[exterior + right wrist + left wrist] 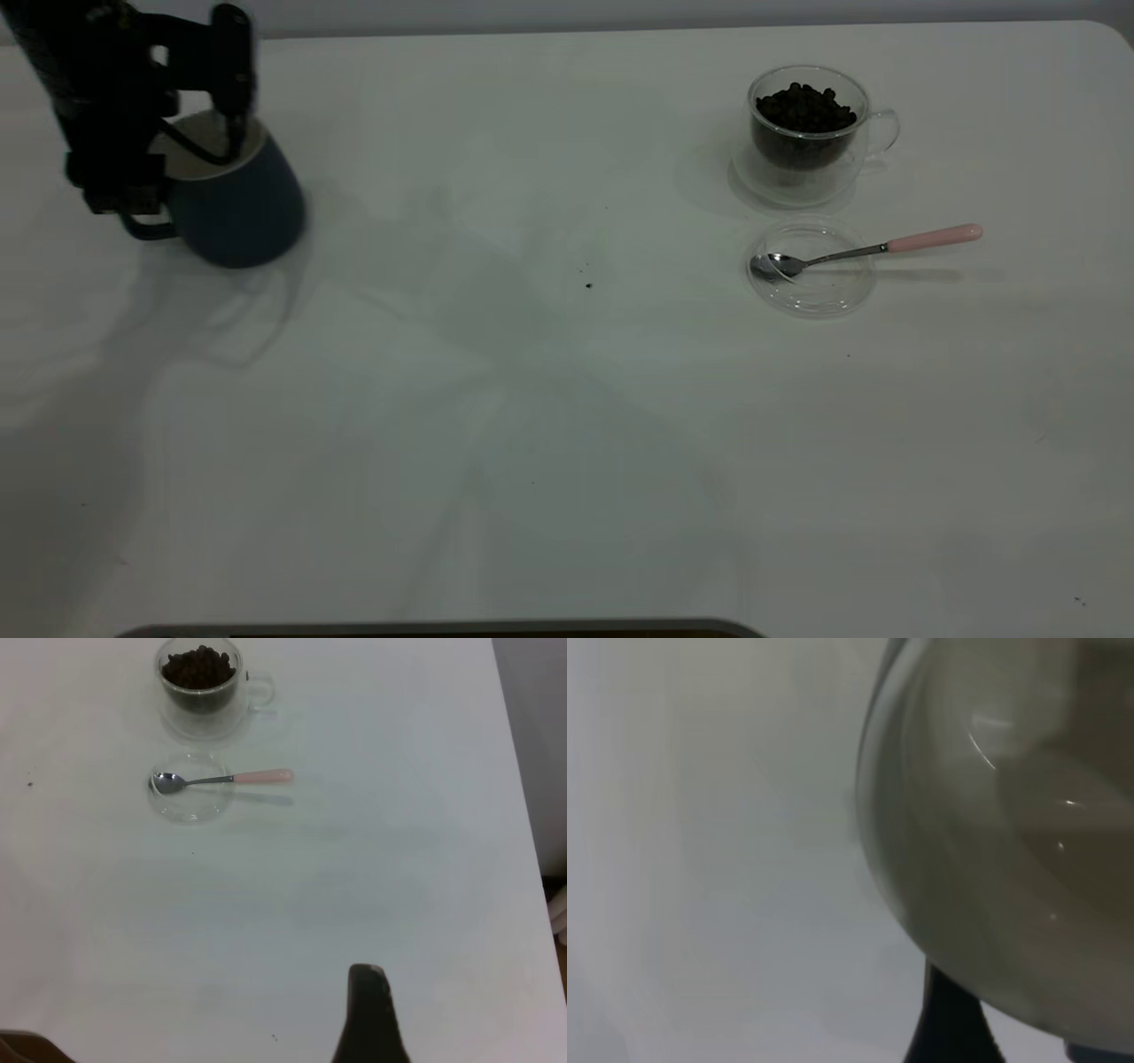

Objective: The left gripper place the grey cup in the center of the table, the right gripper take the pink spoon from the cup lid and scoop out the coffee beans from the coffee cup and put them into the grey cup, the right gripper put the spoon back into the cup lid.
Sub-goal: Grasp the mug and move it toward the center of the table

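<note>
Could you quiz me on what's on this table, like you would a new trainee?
1. True or false: the spoon lies with its bowl in the lid.
2. Which holds the beans? A) the grey cup B) the glass cup C) the lid
3. Fill in: the left gripper is at the rim of the ___ cup.

Key:
1. True; its pink handle sticks out past the rim.
2. B, the glass cup, just behind the lid.
3. Grey: the grey cup is tilted at the table's far left, one finger inside its rim.
</note>
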`<action>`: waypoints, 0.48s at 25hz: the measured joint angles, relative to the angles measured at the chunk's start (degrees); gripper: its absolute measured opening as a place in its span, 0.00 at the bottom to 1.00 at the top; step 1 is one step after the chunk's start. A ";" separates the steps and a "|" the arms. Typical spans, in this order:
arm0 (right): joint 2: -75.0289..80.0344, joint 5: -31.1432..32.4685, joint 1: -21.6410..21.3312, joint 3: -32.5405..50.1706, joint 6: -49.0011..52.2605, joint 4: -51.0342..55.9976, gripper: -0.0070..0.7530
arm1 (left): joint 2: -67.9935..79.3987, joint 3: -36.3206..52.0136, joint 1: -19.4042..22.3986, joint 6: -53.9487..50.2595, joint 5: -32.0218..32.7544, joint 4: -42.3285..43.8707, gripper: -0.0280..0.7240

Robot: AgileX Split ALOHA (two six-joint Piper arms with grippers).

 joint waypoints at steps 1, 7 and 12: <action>0.00 0.00 0.00 0.00 0.00 0.00 0.78 | 0.06 0.00 -0.92 0.00 -0.63 0.09 0.79; 0.00 0.00 0.00 0.00 0.00 0.00 0.78 | 0.26 0.00 -7.81 0.00 -4.38 0.81 0.79; 0.00 0.00 0.00 0.00 0.00 0.00 0.78 | 0.37 0.00 -13.93 -0.17 -7.99 0.81 0.79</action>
